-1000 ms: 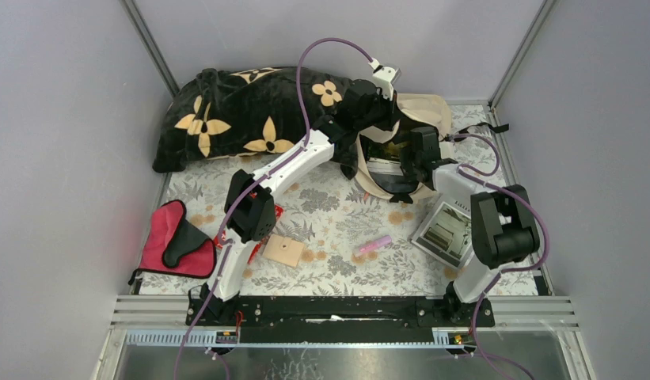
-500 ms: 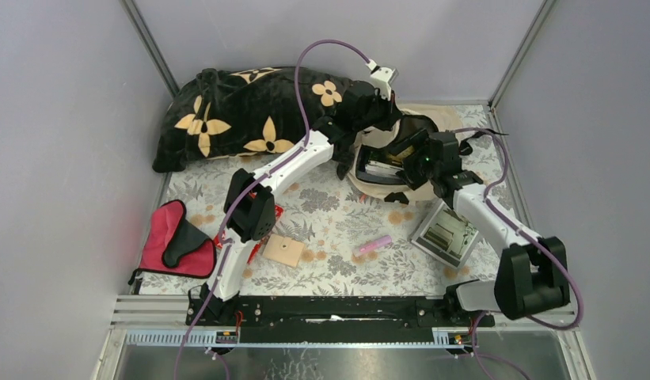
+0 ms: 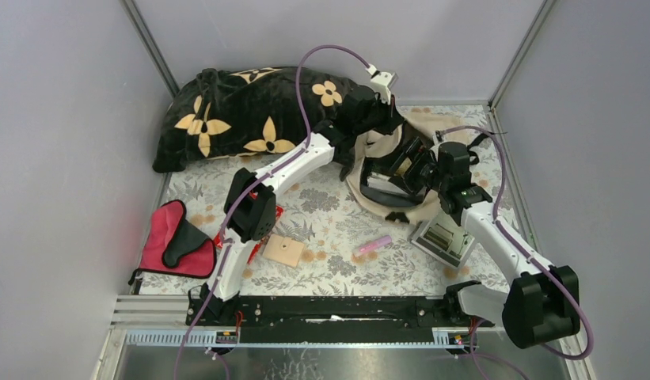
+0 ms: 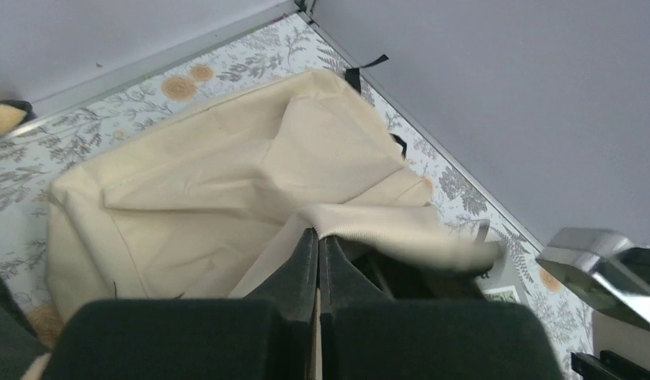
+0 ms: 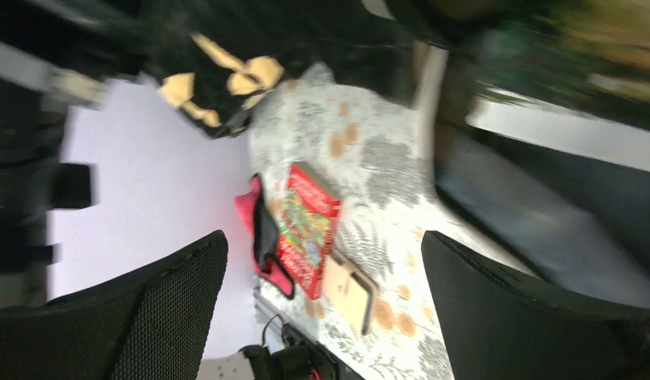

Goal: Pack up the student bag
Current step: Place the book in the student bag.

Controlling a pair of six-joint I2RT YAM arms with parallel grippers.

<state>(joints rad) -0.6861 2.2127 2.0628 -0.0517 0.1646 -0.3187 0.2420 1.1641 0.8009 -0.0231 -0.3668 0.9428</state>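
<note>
The student bag (image 3: 412,207) is a cream fabric backpack lying at the back right of the table, its dark mouth facing the arms. In the left wrist view the student bag (image 4: 195,190) fills the middle. My left gripper (image 3: 382,120) is shut on the bag's upper rim and holds it up; its jaws (image 4: 317,236) are pressed together on the ribbed cream edge. My right gripper (image 3: 406,168) hangs open just in front of the bag's mouth, nothing between its fingers (image 5: 323,237). A dark thing with a pale edge (image 3: 378,179) lies inside the mouth.
A black flower-patterned pillow (image 3: 242,111) lies at the back left. A red-and-black pouch (image 3: 175,241) sits front left. Under the left arm are a red book (image 5: 309,226) and a tan notebook (image 3: 283,252). A pink item (image 3: 373,245) and a grey book (image 3: 444,235) lie front right.
The right arm swung its elbow out and toward the front edge, and its open gripper drew back a little from the bag's mouth. The left gripper kept its hold on the rim.
</note>
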